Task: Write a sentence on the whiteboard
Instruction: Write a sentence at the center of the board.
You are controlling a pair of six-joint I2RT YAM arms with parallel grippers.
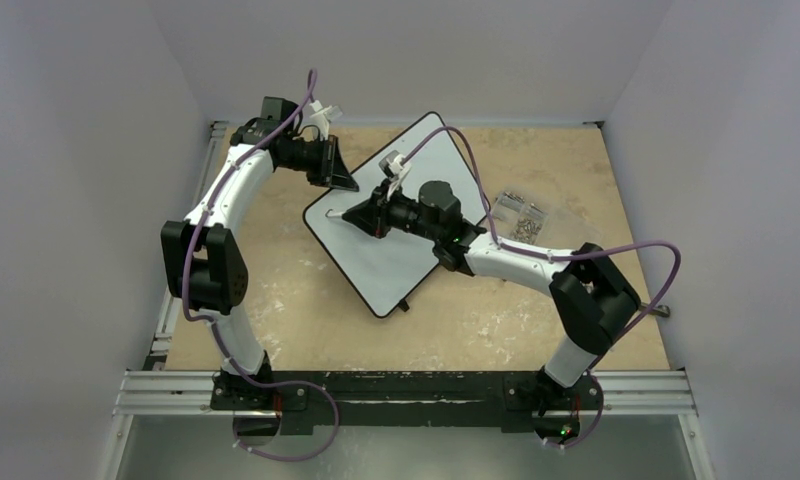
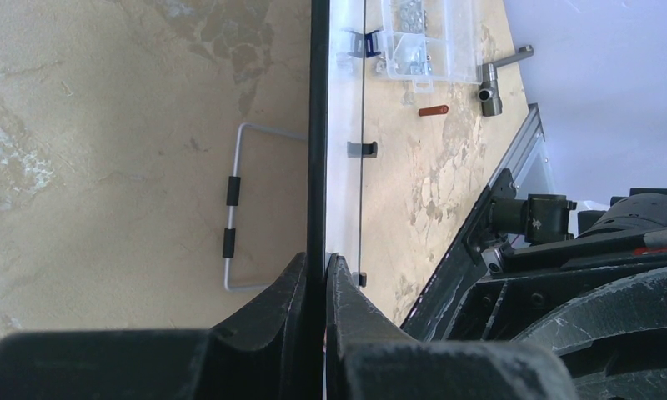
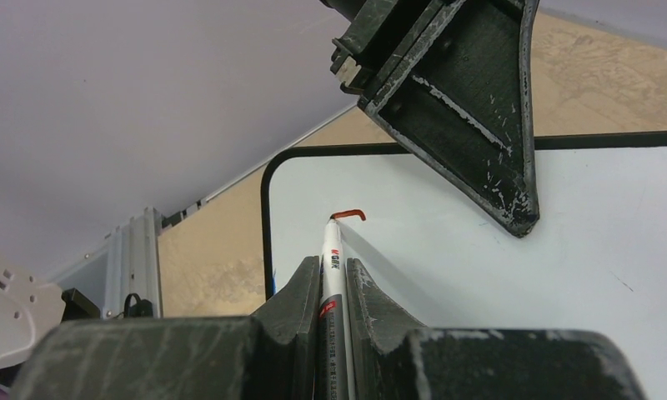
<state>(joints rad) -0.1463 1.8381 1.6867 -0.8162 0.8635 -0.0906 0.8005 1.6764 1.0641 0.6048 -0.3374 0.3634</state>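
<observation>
Whiteboard (image 1: pixel 374 265), smooth glossy white, rounded corners, thin black rim

**Item counts**
One whiteboard (image 1: pixel 391 270), one marker (image 3: pixel 331 248), one red stroke (image 3: pixel 351 214), one clear box (image 1: pixel 524 215) of metal bits, one small red cylinder (image 2: pixel 433 110), one metal fitting (image 2: pixel 490 87). Two pincers: left pincer (image 2: pixel 318 265), right pincer (image 3: pixel 333 267).

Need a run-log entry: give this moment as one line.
left hand: shut on whiteboard rim | right hand: shut on marker, tip on whiteboard | sentence: one short red stroke
</observation>
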